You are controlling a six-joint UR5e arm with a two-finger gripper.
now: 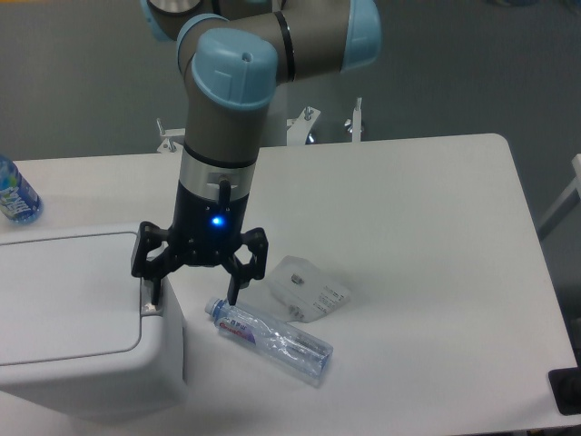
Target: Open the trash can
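The trash can (73,318) is a large white boxy bin at the lower left of the table, its flat lid (64,295) lying closed. A small grey push-button latch (148,309) sits at the lid's right edge. My gripper (194,298) hangs at a slant over the bin's right side with its jaws spread wide. The left finger (154,289) points down right at the latch; whether it touches is unclear. The right finger (234,289) hangs past the bin's side, above the table. The gripper holds nothing.
A clear plastic water bottle (272,338) lies on its side just right of the bin, under the right finger. A clear plastic packet (304,289) lies beyond it. Another blue-labelled bottle (14,193) stands at the far left edge. The table's right edge (536,272) is far off.
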